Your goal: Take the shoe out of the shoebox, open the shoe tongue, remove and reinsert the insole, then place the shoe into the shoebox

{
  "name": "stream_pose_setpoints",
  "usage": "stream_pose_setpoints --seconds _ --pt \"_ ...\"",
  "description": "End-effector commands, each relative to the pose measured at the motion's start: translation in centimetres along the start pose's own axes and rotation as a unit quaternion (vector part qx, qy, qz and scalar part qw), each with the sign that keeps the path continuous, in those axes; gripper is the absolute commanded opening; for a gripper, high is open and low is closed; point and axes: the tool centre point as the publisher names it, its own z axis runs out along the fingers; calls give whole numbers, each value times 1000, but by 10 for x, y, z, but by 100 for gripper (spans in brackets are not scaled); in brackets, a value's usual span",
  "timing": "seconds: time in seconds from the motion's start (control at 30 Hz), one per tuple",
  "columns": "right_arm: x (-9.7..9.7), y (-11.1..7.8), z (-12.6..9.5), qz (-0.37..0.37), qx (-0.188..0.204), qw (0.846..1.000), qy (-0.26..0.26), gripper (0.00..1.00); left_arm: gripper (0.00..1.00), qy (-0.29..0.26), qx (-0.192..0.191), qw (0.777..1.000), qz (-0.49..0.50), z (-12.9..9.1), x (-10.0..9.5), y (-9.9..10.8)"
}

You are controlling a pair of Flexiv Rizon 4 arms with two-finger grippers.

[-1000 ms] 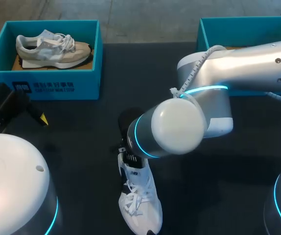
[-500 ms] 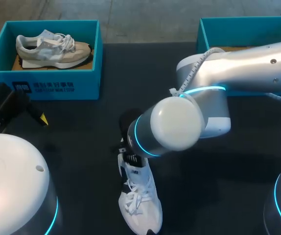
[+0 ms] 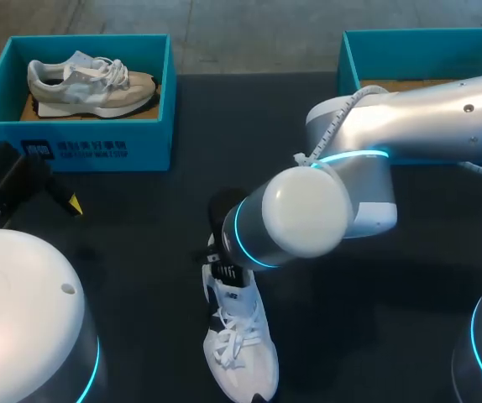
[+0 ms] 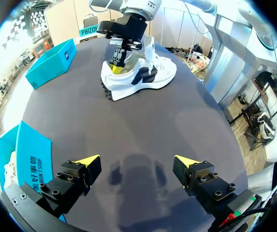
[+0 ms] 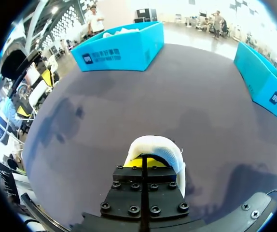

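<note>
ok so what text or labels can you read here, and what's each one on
Left shoebox, front wall: lines of white print, too small to read.
Right shoebox, side wall: small white mark, too blurred to read.
White shoe: no readable text.

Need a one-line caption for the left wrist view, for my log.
Left gripper open above the table; ahead, right gripper set inside the white shoe.

You could see only part of the right end effector (image 5: 143,162) from the head camera: your right arm (image 3: 308,222) covered the rest of it and the heel of the white shoe (image 3: 239,344), whose toe ran off the edge. The arm also hid part of the right box (image 3: 426,35).
</note>
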Motion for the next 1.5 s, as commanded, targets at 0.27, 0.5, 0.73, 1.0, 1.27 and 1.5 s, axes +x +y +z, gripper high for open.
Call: stream_pose_setpoints --seconds 0.27,0.5,0.73,1.0,1.27,1.5 --pt "0 -6 22 0 -2 1000 12 0 100 0 -1 1000 0 0 1 0" --pt "0 -12 28 -3 7 1000 8 0 100 0 -1 1000 0 0 1 0" --pt "1 -15 11 -5 -11 1000 -8 0 100 0 -1 1000 0 0 1 0" --pt "4 -11 -21 -12 -57 998 -35 0 100 0 -1 1000 0 0 1 0" --pt "0 -3 -20 -11 -75 996 -41 0 100 0 -1 1000 0 0 1 0" --pt "2 2 -6 -15 -80 996 -34 0 100 0 -1 1000 0 0 1 0"
